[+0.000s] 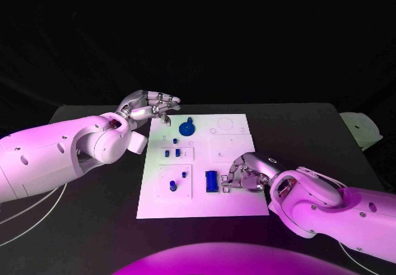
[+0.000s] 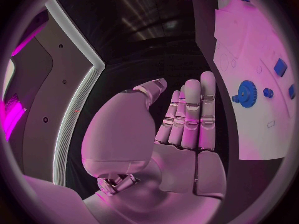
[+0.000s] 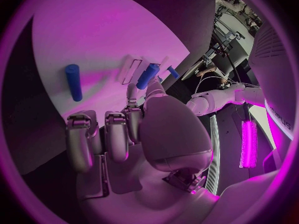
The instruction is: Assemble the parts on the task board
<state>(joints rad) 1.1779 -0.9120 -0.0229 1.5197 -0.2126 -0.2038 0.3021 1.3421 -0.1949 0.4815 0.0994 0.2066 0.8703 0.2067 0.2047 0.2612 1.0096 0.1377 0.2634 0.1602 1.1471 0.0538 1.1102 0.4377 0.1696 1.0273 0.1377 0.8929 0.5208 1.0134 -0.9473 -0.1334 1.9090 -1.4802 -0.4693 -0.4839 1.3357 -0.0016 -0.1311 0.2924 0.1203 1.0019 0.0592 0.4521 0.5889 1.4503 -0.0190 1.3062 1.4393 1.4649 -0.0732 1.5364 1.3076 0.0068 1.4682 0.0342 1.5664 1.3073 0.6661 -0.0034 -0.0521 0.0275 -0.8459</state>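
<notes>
The white task board (image 1: pixel 235 197) lies mid-table. On it are a blue gear (image 1: pixel 187 127), small blue pegs (image 1: pixel 171 153) and a long blue bar (image 1: pixel 212 181). My right hand (image 1: pixel 248 173) hovers over the board's near right part, just right of the bar. Its fingers are curled, and a fingertip and thumb pinch a blue peg (image 3: pixel 147 75); the bar (image 3: pixel 74 81) lies beside them. My left hand (image 1: pixel 150 106) hovers at the board's far left corner. Its fingers (image 2: pixel 190 114) are straight and hold nothing. The gear (image 2: pixel 247 91) lies just right of them.
A pale object (image 1: pixel 361 129) sits at the table's right edge. Thin cables (image 1: pixel 33 212) trail over the table's near left part under my left arm. Recessed slots and round holes (image 1: pixel 224 123) mark the board's far right part.
</notes>
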